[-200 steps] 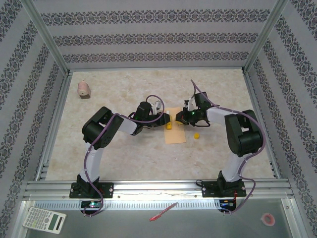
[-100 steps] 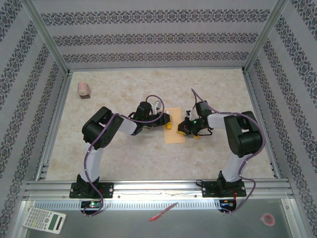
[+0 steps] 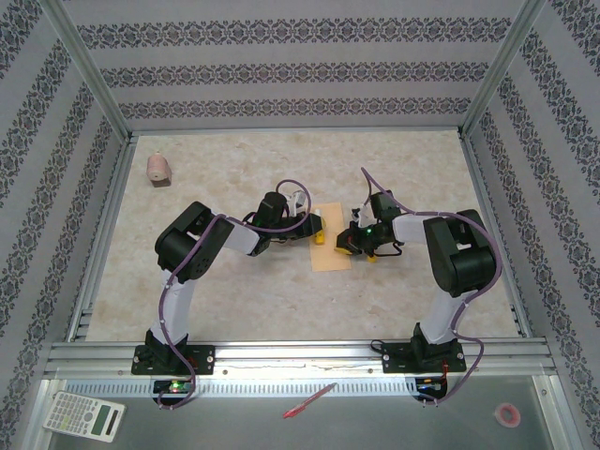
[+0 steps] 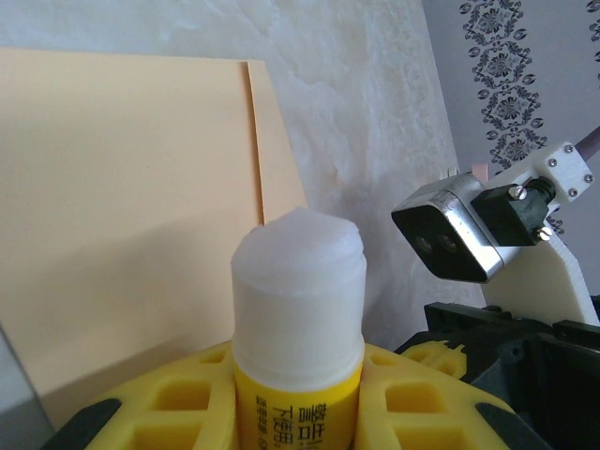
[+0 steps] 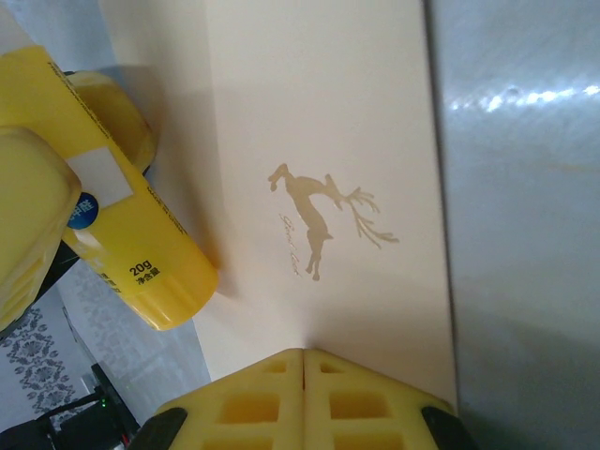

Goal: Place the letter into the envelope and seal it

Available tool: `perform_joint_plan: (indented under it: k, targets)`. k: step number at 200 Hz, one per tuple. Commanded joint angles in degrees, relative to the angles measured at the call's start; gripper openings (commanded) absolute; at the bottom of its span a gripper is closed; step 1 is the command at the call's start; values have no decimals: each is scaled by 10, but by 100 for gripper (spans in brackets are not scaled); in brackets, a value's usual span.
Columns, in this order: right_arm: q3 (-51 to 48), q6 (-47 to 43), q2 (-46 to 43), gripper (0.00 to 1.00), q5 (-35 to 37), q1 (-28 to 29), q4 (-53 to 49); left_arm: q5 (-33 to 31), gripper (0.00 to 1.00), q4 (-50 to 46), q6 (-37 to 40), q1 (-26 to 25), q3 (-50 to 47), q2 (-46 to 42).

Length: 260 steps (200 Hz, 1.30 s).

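Uncapped glue stick (image 4: 298,309) in left gripper (image 4: 298,398), at envelope (image 4: 122,187)

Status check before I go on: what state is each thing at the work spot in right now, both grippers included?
Yellow glue stick: uncapped, white glue wound out, clamped between the left gripper's fingers.
Tan paper envelope: lying flat, deer print facing up; whether the flap is open or folded, I cannot tell.
Left gripper: shut on the glue stick.
Right gripper: shut, holding nothing, tips over the envelope's edge.
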Motion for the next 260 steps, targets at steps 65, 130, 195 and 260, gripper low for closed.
perform_joint_plan:
  k: [65, 130, 195, 260]
  targets:
    - [24, -16, -35, 0, 48, -3, -42, 5, 1, -43, 29, -7, 2, -46]
    - [45, -8, -54, 0, 49, -6, -44, 7, 1, -76, 54, -6, 12, -62]
    - [68, -2, -65, 0, 56, -14, -39, -19, 1, -254, 186, -2, 57, -135]
    - [71, -6, -97, 11, 63, -16, -22, -7, 1, -363, 298, 4, 87, -205]
